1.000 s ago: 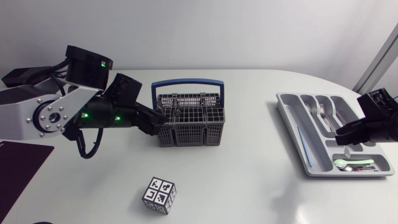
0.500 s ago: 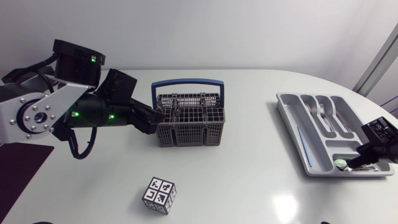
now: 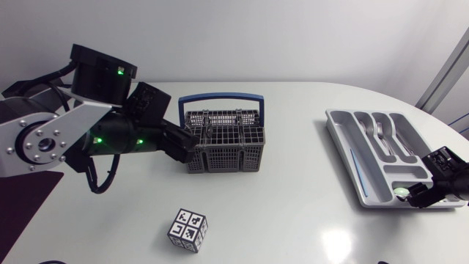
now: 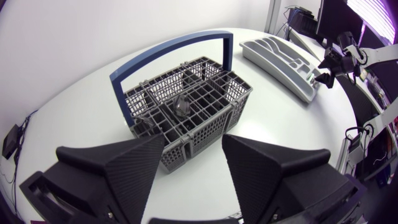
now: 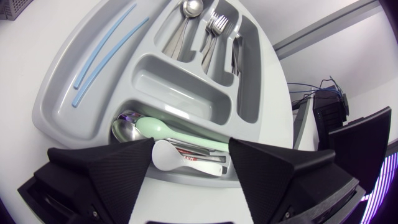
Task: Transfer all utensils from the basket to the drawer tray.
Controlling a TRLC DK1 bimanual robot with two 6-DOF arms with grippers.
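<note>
The grey wire basket [image 3: 223, 141] with a blue handle stands mid-table, and a metal utensil [image 4: 183, 104] sticks up in one of its middle cells. My left gripper [image 3: 187, 144] sits at the basket's left side. Its fingers [image 4: 134, 167] are open with nothing between them. The grey drawer tray [image 3: 344, 147] lies at the right. My right gripper [image 3: 429, 193] hangs open over the tray's near end. Between its fingers a white spoon [image 5: 169, 155] lies in the near compartment beside a green spoon [image 5: 168, 129]. Forks [image 5: 217, 25] and spoons fill the far slots.
A cube with black-and-white markers [image 3: 188, 230] sits near the front edge, left of centre. Two blue straws [image 5: 102, 46] lie in the tray's long side slot. The table's right edge runs just past the tray.
My right gripper has moved from over the tray's middle to its near end and has opened. My left arm has shifted slightly beside the basket.
</note>
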